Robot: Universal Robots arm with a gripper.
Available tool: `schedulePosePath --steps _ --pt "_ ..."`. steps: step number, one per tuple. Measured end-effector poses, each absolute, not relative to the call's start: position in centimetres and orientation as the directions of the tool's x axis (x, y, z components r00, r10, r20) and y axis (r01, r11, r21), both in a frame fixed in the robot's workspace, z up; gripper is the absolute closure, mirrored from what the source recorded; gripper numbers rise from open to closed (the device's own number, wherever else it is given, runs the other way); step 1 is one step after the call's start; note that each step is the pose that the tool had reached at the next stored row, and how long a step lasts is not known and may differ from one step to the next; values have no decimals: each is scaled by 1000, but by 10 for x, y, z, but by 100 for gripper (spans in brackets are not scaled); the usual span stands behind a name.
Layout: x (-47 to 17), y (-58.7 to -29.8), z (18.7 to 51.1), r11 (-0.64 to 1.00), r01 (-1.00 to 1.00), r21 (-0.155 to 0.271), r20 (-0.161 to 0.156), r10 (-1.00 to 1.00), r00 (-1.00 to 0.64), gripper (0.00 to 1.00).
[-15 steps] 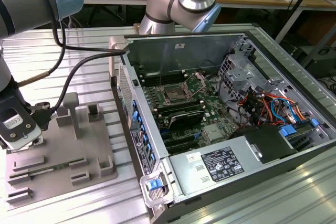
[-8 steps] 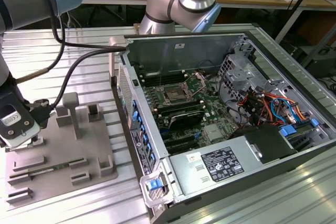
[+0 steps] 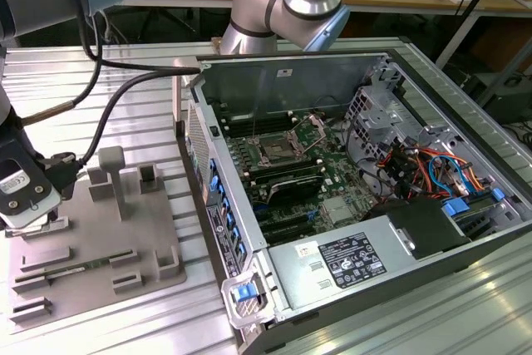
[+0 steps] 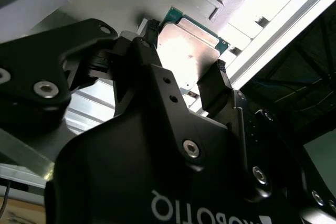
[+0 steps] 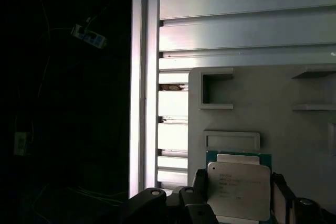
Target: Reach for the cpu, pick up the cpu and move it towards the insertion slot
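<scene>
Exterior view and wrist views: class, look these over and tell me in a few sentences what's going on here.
One robot arm is working over the grey tray at the exterior view's left, beside the open computer case. Its gripper is shut on the cpu, which is at the tray; whether it is lifted I cannot tell. The insertion slot lies inside the case, well apart from the gripper.

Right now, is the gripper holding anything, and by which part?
The gripper seems to hold the chip between its jaws, by two opposite edges.
</scene>
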State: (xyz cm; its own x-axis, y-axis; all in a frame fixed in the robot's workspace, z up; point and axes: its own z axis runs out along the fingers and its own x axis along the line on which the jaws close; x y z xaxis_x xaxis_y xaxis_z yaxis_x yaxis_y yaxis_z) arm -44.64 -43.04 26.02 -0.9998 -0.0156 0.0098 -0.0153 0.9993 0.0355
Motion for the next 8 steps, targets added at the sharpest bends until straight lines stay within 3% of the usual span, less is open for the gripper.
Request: schedulePosePath --steps 8 --pt "-446 -430 272 999 -15 36 10 -16 -1000 45"
